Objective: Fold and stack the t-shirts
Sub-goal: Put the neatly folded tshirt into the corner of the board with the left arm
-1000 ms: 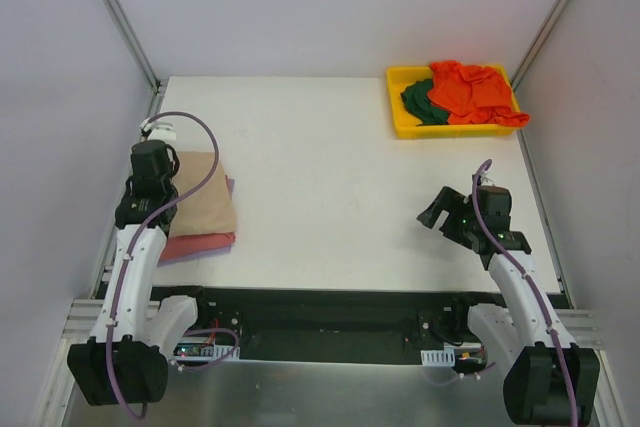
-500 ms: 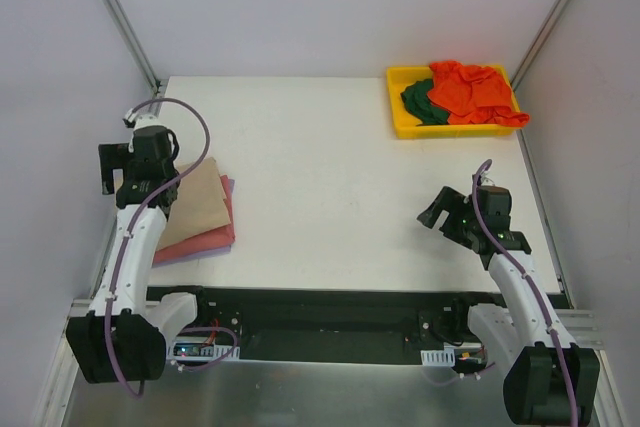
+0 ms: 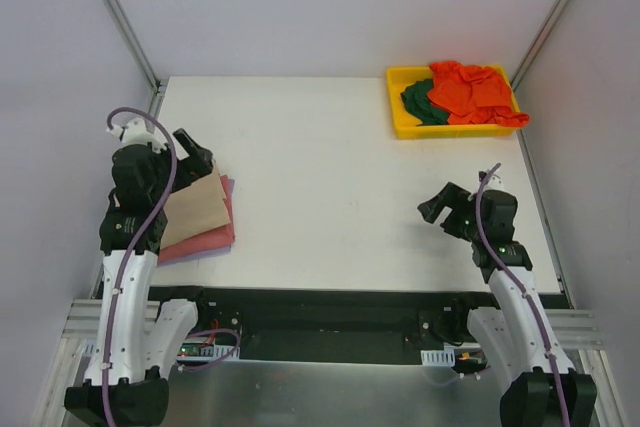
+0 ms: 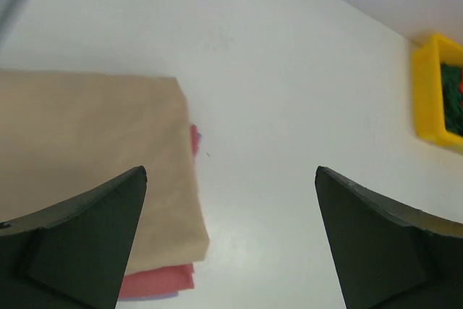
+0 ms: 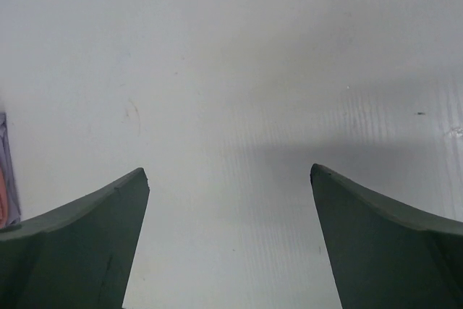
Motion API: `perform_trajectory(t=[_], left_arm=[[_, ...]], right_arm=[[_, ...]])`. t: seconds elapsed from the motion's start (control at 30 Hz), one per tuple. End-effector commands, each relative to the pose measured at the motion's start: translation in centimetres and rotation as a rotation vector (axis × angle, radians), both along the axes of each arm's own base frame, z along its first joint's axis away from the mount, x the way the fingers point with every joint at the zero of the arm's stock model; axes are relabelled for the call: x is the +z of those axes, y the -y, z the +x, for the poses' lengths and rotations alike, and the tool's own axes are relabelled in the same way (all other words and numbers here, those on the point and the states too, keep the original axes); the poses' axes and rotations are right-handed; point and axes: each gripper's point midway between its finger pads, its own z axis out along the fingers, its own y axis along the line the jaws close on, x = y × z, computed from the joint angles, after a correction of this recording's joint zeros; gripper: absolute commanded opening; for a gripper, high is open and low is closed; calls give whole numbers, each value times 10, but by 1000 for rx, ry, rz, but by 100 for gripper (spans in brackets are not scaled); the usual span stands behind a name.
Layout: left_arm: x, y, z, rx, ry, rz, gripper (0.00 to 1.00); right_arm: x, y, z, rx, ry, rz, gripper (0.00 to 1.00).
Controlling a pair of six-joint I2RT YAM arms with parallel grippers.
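A folded stack of t-shirts lies at the table's left edge: a tan one on top, a dusty-red one under it, and a lavender edge at the bottom. My left gripper hangs open above the stack's far end with nothing between its fingers. The left wrist view shows the tan shirt and the red layer below the wide-apart left gripper. My right gripper is open over bare table at the right, and its wrist view shows only white surface between the fingers.
A yellow bin at the back right holds a crumpled orange-red t-shirt and a dark green one. The bin's corner shows at the right of the left wrist view. Frame posts stand at both back corners.
My left gripper has opened and come up off the tan shirt, swinging left and then back over the stack's far end. The right arm shifted only slightly.
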Motion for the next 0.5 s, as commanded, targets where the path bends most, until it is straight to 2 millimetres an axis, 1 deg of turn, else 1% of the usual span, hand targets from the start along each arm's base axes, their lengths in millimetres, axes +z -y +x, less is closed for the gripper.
perform_trajectory(t=[0.0, 0.13, 0.23, 0.27, 0.33, 0.4, 0.43, 0.47], left_arm=[[-42, 74, -6, -269, -68, -216, 99], [-82, 113, -9, -343, -74, -204, 99], [-111, 146, -11, -419, -102, -129, 99], [-119, 151, -12, -434, -120, -91, 99], [-134, 153, -12, -442, -160, -40, 99], [-141, 155, -12, -451, -170, -30, 99], [-142, 155, -12, -454, -158, -31, 99], [-140, 156, -12, -462, -143, -36, 99]], right_arm=[[31, -6, 14, 21, 182, 37, 96], [43, -10, 12, 49, 243, 45, 96], [55, -14, 7, 83, 298, 44, 96], [57, -15, 4, 104, 308, 32, 96], [56, -14, -4, 128, 308, -4, 96], [54, -11, -10, 141, 299, -46, 96], [55, -11, -10, 131, 308, -39, 96], [59, -15, -10, 155, 338, -28, 96]])
